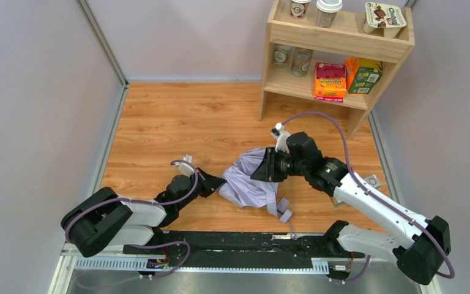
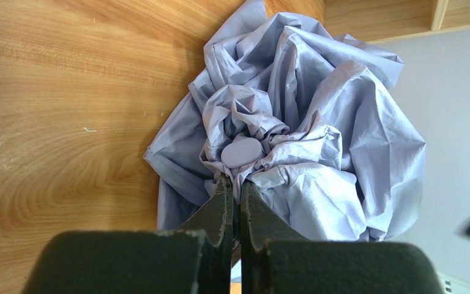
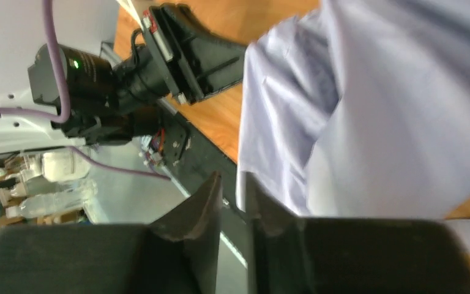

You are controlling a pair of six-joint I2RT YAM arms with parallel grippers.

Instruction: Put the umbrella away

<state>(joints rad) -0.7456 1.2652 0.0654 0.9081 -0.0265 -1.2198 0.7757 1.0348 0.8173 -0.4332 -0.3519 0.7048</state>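
The umbrella lies as a crumpled pale lavender heap on the wooden floor between the two arms, its strap tab trailing toward the near edge. My left gripper is at the heap's left side. In the left wrist view it is shut on a fold of umbrella fabric just below a small rounded lavender cap. My right gripper hovers above the heap's upper right. In the right wrist view it is slightly open, with the umbrella fabric's edge beyond its jaws. Shaft and handle are hidden.
A wooden shelf unit stands at the back right with cups, jars and snack boxes on it. Pale walls close in on the left, back and right. The black base rail runs along the near edge.
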